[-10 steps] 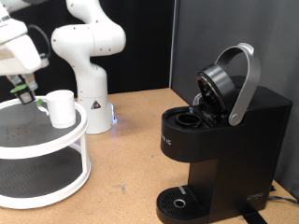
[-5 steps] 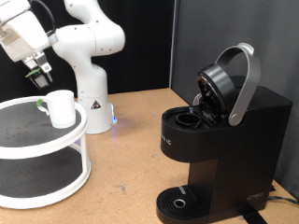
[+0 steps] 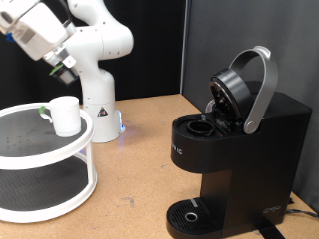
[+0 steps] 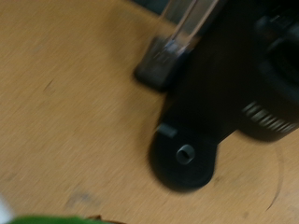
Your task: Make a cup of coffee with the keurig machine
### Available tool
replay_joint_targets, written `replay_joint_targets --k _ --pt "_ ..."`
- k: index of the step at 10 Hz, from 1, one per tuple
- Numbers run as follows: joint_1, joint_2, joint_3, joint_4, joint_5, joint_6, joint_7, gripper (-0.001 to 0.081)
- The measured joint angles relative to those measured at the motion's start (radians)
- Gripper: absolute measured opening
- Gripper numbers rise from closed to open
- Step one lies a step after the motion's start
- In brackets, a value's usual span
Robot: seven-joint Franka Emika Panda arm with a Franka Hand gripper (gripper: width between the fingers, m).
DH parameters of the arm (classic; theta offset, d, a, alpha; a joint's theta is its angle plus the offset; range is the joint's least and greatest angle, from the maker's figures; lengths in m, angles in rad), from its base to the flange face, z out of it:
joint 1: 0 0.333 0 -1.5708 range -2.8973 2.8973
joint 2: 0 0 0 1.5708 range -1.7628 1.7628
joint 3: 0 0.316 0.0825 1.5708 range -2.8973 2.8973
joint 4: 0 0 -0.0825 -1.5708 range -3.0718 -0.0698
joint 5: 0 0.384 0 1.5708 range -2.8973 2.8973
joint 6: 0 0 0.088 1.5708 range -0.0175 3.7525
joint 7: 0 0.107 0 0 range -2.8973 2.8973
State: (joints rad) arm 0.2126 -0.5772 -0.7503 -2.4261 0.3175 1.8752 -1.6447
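Exterior view shows the gripper (image 3: 66,70) up high at the picture's left, well above the cup (image 3: 66,115) and clear of it, its dark fingers (image 3: 68,74) pointing down toward the picture's right. Something small and dark sits between them, most likely a pod, holding them a little over half open. The white cup rests on the top tier of a round white two-level stand (image 3: 60,174) on the wooden bench (image 3: 135,159), with a green mark by its handle. The keurig machine (image 3: 234,149) stands at the picture's right, well apart from the cup, its silver-grey lid handle (image 3: 261,88) swung up and the brew head open, so the pod chamber (image 3: 204,126) is exposed; whether a pod is inside it I can't make out. The round drip base (image 3: 189,214) has nothing standing on it. The wrist view is smeared, looking down on the machine's drip base (image 4: 187,154) and bench, with a green blur at the edge. My guess is the pod-loading step is in hand: the arm seems aimed across at the open chamber. That calls for coming in squarely over the chamber, clearing the raised lid handle.
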Motion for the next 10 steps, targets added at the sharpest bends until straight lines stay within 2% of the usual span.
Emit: replay_joint_targets --k 2,5,6,8,10 --pt "0.048 0.009 0.009 0.022 0.100 0.014 0.056 0.0480" --pt "0.083 0.049 0.055 0.038 0.152 0.133 0.124 0.0480" --pt "0.083 0.049 0.052 0.037 0.152 0.123 0.122 0.0480" --pt "0.086 0.053 0.036 0.056 0.173 0.007 0.150 0.0480" --pt "0.112 0.073 0.032 0.087 0.255 -0.051 0.218 0.0480"
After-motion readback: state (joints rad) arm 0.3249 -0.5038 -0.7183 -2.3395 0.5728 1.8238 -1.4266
